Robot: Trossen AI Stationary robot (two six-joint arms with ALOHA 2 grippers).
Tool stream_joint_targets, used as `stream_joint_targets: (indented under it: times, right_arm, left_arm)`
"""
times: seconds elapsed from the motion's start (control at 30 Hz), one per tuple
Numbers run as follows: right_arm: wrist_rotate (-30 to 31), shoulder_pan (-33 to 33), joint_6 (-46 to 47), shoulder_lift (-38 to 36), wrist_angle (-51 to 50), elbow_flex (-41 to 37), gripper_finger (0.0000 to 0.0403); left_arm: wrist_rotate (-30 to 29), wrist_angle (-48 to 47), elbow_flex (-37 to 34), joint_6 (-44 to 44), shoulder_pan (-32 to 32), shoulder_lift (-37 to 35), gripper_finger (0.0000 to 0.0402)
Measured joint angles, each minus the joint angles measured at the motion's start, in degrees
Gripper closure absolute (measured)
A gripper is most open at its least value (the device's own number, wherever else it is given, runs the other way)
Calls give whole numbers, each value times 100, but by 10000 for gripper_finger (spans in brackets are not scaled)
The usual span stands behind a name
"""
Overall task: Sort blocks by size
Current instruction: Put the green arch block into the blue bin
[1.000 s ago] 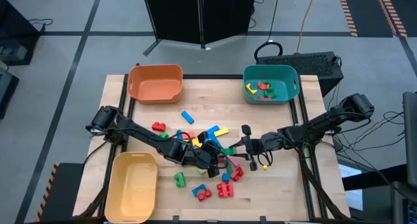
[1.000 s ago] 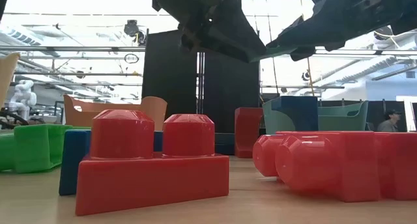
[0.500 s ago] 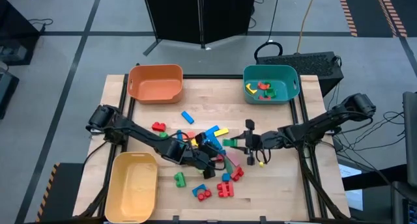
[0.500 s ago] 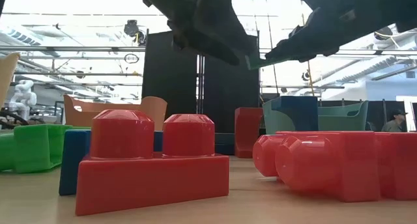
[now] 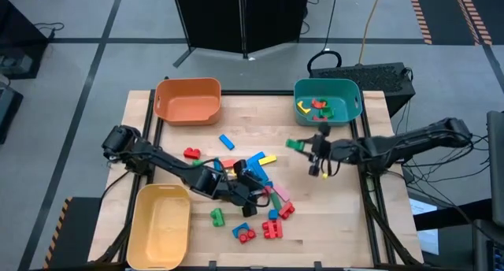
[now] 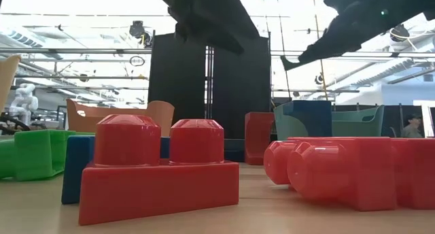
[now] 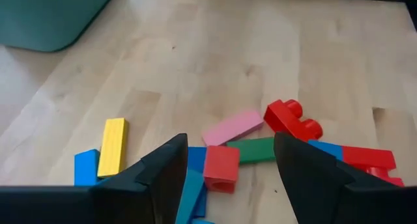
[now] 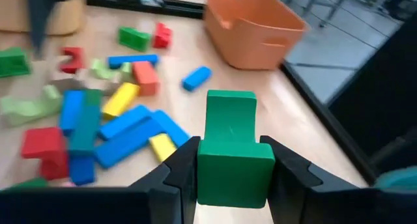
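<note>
Bare table [image 5: 260, 133] between orange bin [image 5: 187, 100] and teal bin [image 5: 327, 100].

Three bins: one orange [image 5: 187, 100], one teal [image 5: 327, 101], one yellow [image 5: 159, 225]; two arms; roughly twenty loose blocks [image 5: 250, 194].

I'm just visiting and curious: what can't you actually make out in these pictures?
- Teal bin, high view: its blocks are too small to show fine detail.
- Low view: big red bricks hide the pile behind.
- Green block, right wrist view: lower part hidden between the jaws.
</note>
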Motion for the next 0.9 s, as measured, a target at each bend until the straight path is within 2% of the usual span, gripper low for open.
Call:
stream_joint_targets:
  times: [0.2,0.4,0.67,0.9]
  right_arm:
    - [-28,-844,3,-749,-886,-2,280]
    - [-37,-1741,4,-1069,-1164,-2,280]
    - [-176,-3085,-126,-866,-1379,-2,280]
    - [-1047,-4317,-311,-313,-1312,-2,280]
  left_arm:
    - [125,-14,-9,4,-41,0,176]
    - [314,-147,-9,-6,-41,0,175]
    - [431,-201,-9,-25,-41,2,175]
    - [429,-204,-9,-8,-41,3,175]
